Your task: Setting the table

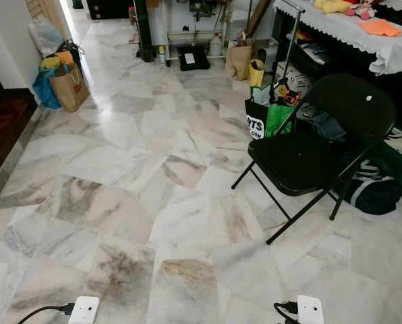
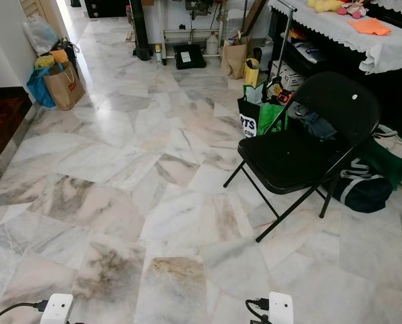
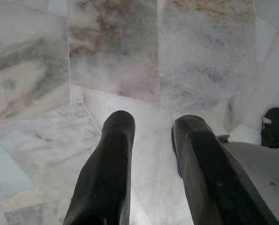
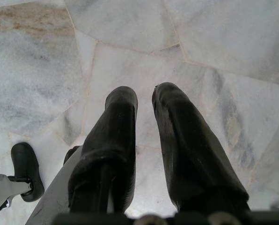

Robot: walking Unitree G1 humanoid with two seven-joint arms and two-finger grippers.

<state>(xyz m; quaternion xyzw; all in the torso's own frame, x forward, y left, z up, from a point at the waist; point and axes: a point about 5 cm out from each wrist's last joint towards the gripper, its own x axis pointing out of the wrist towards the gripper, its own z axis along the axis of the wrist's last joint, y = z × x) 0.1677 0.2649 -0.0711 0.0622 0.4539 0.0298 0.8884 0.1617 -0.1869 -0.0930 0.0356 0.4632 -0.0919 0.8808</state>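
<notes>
Left eye view puts the only surface [image 1: 390,57] in sight, draped in a white lace cloth, beyond the black folding chair [image 1: 319,145], up and to the robot's right. An orange cloth [image 1: 380,28] and some soft toys [image 1: 342,6] lie on it; no plates or cutlery can be made out, so I cannot tell where the table things are. The chair is the landmark: the surface stands behind its backrest, a green shopping bag [image 1: 268,118] sits just beside its front leg on the far side, and a dark duffel [image 1: 373,192] lies under its right edge. From the robot the surface lies forward and rightward, so the right arm is the nearer, and the chair stands between. Both arms hang low over the marble floor [image 1: 154,202]. The left tool [image 3: 151,154] is empty, its fingers a narrow gap apart; the right tool [image 4: 144,140] is also empty, its fingers close together. A walk around the chair seems needed first.
</notes>
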